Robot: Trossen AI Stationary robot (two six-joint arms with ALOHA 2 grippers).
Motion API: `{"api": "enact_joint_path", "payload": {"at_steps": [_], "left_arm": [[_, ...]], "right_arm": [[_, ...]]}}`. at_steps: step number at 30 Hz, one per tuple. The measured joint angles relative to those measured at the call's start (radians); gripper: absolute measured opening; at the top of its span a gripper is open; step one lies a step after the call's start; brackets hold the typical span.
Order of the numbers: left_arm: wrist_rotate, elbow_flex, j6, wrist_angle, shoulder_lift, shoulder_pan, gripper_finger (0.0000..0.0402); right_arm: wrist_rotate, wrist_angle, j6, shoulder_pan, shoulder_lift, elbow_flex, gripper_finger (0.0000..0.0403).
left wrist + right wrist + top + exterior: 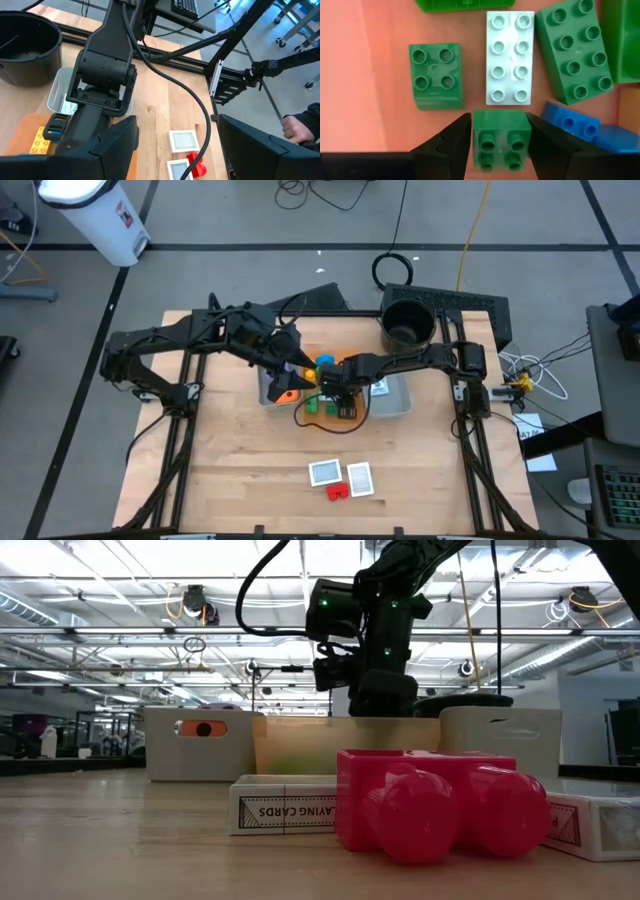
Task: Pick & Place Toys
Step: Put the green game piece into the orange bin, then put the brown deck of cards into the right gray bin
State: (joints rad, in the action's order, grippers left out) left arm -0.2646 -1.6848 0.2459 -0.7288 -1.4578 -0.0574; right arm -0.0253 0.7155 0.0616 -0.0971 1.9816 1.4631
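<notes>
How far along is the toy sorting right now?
Done: several bricks, such as the white brick, lie in the orange tray. In hand: the right claw has its fingers either side of a small green brick there. Left: the red brick and two cards on the table.

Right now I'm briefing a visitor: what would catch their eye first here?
Both arms meet over the orange tray at the table's middle. The right gripper has its jaws either side of a small green brick in it. Near the table's front edge, a red brick lies beside two card boxes.
</notes>
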Motion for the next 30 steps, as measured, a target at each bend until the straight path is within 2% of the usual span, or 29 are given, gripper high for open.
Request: {"api": "enact_joint_path", "payload": {"at_steps": [9, 15, 19, 25, 30], "left_arm": [[0.000, 0.000, -0.005, -0.003, 0.000, 0.000, 0.0285], [-0.038, 0.000, -0.034, -0.059, 0.010, 0.000, 0.0285], [-0.045, -0.002, -0.063, -0.120, 0.032, 0.000, 0.0285], [-0.044, 0.000, -0.059, -0.219, 0.064, 0.009, 0.0285], [-0.041, -0.002, -0.024, -0.235, 0.067, 0.053, 0.0285]], "right_arm": [[0.028, 0.001, 0.000, -0.002, -0.004, -0.001, 0.0215], [0.046, -0.001, -0.010, -0.016, -0.097, -0.002, 0.0221], [0.108, -0.027, -0.088, -0.030, -0.188, -0.002, 0.0215], [0.104, -0.091, -0.244, -0.046, -0.309, -0.002, 0.0211], [0.105, -0.175, -0.336, -0.025, -0.387, -0.017, 0.0213]]}}
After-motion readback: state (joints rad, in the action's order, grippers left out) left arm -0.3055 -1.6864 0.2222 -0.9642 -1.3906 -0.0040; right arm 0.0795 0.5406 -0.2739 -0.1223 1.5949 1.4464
